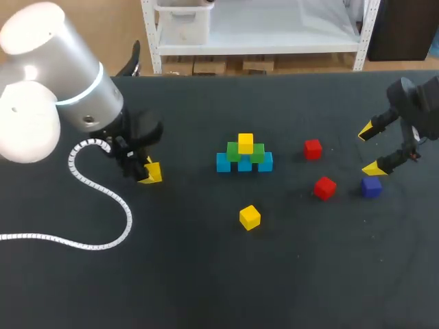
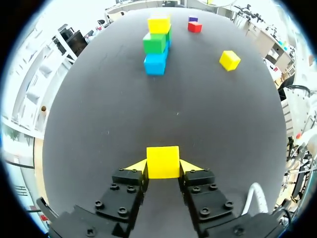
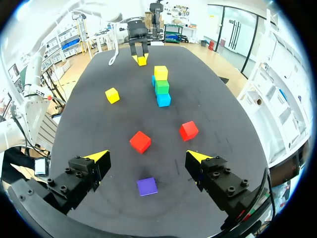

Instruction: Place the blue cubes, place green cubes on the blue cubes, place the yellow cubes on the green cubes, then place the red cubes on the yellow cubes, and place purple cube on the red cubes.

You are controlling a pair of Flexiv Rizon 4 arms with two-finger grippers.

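Operator: Left tool (image 2: 163, 166) status?

Technician: Clamped. Both yellow-tipped fingers press on opposite sides of the held yellow cube (image 2: 162, 161). The tool is over the left part of the desk (image 1: 206, 281), well apart from the stack. Whether this cube touches the desk surface cannot be determined.

Operator: Stack condition?

Technician: Three blue cubes (image 1: 245, 164) form a row on the desk near its middle, side by side. Two green cubes (image 1: 234, 152) sit on the blue row. The top yellow cube (image 1: 245, 143) rests upright across both green cubes.

Operator: Unplaced parts?

Technician: The loose yellow cube (image 1: 250, 216) lies on the desk, near the stack on the side towards the head camera. Two red cubes (image 1: 313, 149) lie right of the stack, apart from each other. The purple cube (image 1: 371, 186) lies just beside the nearer red cube.

Operator: Right tool (image 3: 148, 157) status?

Technician: Its fingers are spread wide and grip nothing. It is at the right side of the desk. In the right wrist view the purple cube lies on the desk under the gap between the fingers and touches neither. Both red cubes lie ahead of the tool.
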